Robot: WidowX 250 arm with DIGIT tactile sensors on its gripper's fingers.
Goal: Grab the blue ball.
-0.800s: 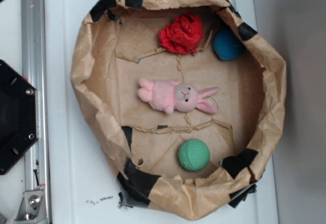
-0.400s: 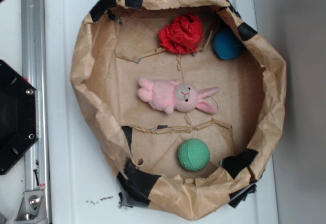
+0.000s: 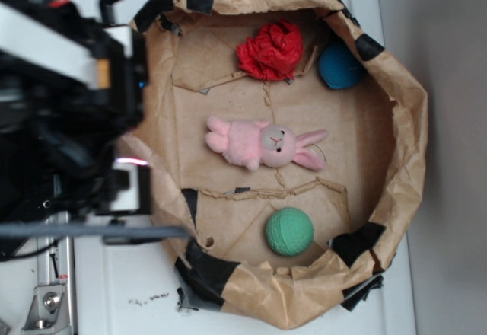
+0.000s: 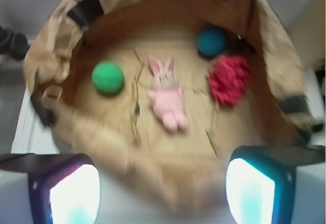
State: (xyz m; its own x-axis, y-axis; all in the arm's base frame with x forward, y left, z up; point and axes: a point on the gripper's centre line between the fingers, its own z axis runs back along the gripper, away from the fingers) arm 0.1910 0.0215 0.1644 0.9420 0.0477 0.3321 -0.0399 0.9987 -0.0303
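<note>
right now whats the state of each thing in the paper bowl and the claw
blue ball: free, resting against the far wall beside the red wad
red wad: crumpled, untouched
pink bunny: lying flat mid-floor
green ball: loose near the wall
paper bowl: rim crumpled, taped
claw: open, empty, outside the rim

A robot lab: taped paper pen (image 3: 396, 152) on a white table (image 3: 114, 274), metal rail (image 3: 53, 289).

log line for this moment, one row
phase: approach | gripper: open, empty, at paper bowl rim | target: blue ball against far wall beside red wad | contact: none
</note>
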